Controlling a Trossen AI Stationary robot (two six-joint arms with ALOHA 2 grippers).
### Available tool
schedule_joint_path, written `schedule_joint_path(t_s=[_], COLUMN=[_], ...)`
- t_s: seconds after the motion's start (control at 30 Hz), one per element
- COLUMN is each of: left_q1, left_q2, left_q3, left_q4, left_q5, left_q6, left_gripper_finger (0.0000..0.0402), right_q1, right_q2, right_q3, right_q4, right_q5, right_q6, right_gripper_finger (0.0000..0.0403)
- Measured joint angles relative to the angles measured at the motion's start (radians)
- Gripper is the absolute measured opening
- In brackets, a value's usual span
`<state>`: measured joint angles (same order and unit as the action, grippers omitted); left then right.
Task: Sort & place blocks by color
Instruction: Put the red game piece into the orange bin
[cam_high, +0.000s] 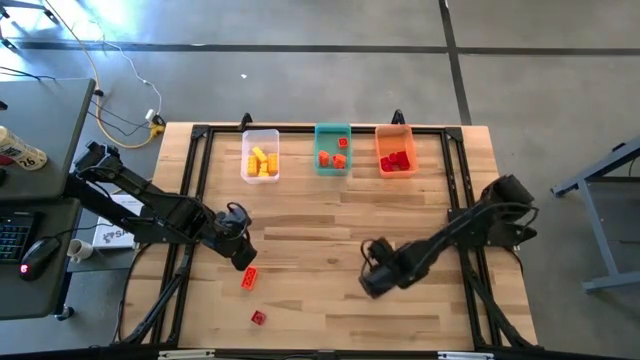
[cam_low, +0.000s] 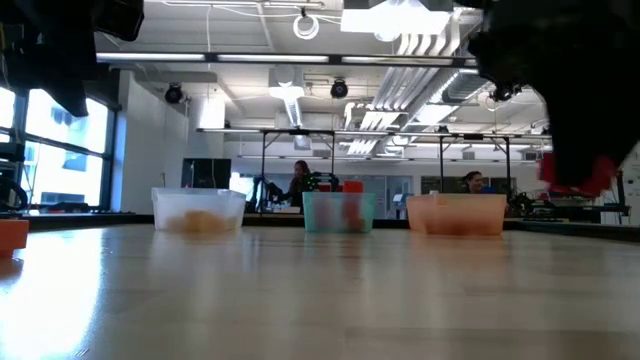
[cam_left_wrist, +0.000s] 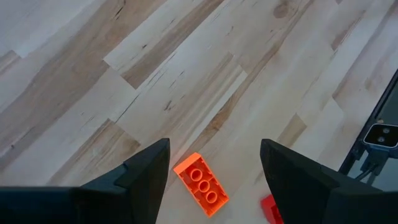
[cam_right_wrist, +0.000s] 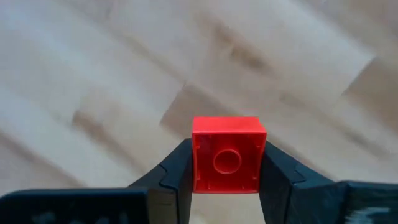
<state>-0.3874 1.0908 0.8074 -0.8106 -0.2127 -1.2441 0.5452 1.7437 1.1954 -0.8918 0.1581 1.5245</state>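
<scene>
The scene is lit evenly and pretty brightly from overhead. In the low view, ceiling lights (cam_low: 385, 20) are blown out to white, and extra daylight is let in through the windows (cam_low: 45, 125) at the side. A soft sheen is thrown across the desk (cam_low: 320, 290), whose near part is rendered blurry; the three bins (cam_low: 338, 212) are also seen soft. Only faint, short shadows are cast under the arms in the high view. In the right wrist view the wood is smeared out of focus while the red block (cam_right_wrist: 227, 154) is kept sharp. The left wrist view is crisp throughout.
</scene>
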Motion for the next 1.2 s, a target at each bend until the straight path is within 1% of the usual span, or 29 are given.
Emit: schedule_joint_path(t_s=[0.33, 0.63, 0.87, 1.0, 1.2], left_q1=[0.0, 0.0, 0.0, 0.0, 0.001], left_q2=[0.0, 0.0, 0.0, 0.0, 0.0], left_q3=[0.0, 0.0, 0.0, 0.0, 0.0], left_q4=[-0.001, 0.0, -0.001, -0.001, 0.0], left_q5=[0.0, 0.0, 0.0, 0.014, 0.028], left_q6=[0.083, 0.126, 0.146, 0.165, 0.065], left_gripper_finger=[0.0236, 0.0236, 0.0236, 0.0236, 0.0236], right_q1=[-0.183, -0.348, -0.474, -0.556, -0.707], right_q2=[-0.103, -0.179, -0.211, -0.219, -0.219], right_q3=[0.0, 0.0, 0.0, 0.0, 0.0], right_q4=[-0.122, -0.189, -0.209, -0.235, -0.26], right_q5=[0.083, 0.168, 0.185, 0.188, 0.2], right_q6=[-0.068, -0.193, -0.363, -0.493, -0.695], right_gripper_finger=[0.0108, 0.0108, 0.0108, 0.0108, 0.0108])
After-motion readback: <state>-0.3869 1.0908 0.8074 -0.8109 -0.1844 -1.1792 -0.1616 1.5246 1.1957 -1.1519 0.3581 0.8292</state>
